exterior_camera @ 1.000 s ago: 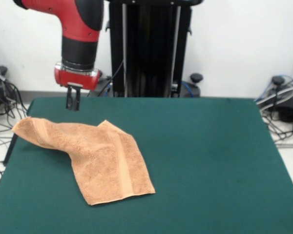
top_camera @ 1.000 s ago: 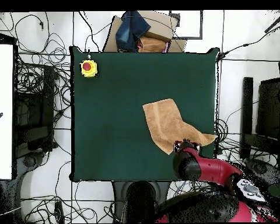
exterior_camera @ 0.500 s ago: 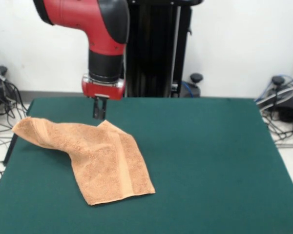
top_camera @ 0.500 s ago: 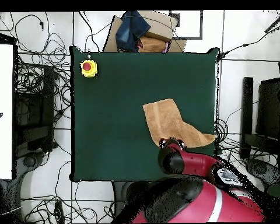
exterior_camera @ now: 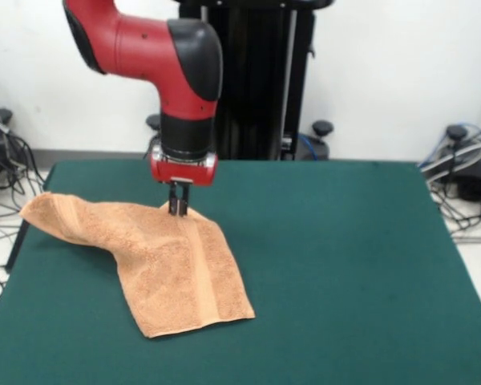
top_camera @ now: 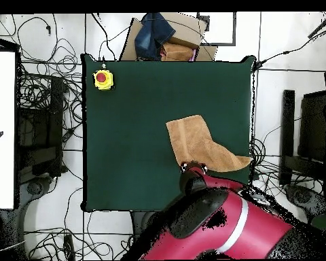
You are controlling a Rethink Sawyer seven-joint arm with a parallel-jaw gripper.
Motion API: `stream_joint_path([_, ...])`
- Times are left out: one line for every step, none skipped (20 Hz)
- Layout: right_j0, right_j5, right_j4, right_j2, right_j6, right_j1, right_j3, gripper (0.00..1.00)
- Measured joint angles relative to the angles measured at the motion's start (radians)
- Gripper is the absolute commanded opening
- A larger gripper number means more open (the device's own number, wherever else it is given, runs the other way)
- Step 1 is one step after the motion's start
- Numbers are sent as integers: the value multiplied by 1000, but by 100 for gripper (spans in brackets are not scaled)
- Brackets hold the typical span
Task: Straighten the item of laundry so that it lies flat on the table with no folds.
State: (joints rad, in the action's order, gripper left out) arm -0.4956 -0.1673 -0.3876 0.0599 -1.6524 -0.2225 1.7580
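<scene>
1. Towel [exterior_camera: 156, 261]: the peach-orange terry cloth lies on the left half of the green table [exterior_camera: 345, 265] in the front view, in a bent shape and not flat.
2. One end stretches toward the left edge of the frame, reaching the table's left border; the other end runs down toward the lower centre-left, where a woven band stripe shows along it.
3. A peak of cloth rises at the towel's upper middle edge, and this is where the gripper [exterior_camera: 179, 210] stands.
4. The gripper points straight down, with its dark fingers close together, a narrow stance; the tips are at the cloth's peak, touching or just above it. Whether any cloth is pinched between them cannot be told.
5. In the overhead view the towel [top_camera: 196, 143] lies in the right part of the table [top_camera: 125, 122], one corner reaching the right border. The red arm covers the towel's lower edge, and the gripper [top_camera: 193, 166] shows there only as small parts.
6. A yellow box with a red button [top_camera: 102, 79] sits near the table's upper left corner, well apart from the towel.
</scene>
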Motion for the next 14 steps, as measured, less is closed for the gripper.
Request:
stream_joint_path([0,-7,2,0,0,9,-2,0])
stream_joint_path([0,-25,7,0,0,29,-5,0])
stream_joint_path([0,-30,8,0,0,37,-7,0])
stream_joint_path([0,-39,13,0,0,51,-11,0])
stream_joint_path([0,-43,16,0,0,59,-14,0])
stream_joint_path([0,-49,22,0,0,77,-21,0])
stream_joint_path([0,-50,23,0,0,79,-23,0])
stream_joint_path([0,-51,23,0,0,82,-24,0])
stream_joint_path([0,-56,28,0,0,94,-30,0])
stream_joint_path([0,-58,30,0,0,99,-33,0])
stream_joint_path([0,-60,31,0,0,101,-35,0])
stream_joint_path([0,-62,33,0,0,104,-36,0])
stream_joint_path([0,-64,34,0,0,105,-37,0])
stream_joint_path([0,-64,33,0,0,104,-37,0])
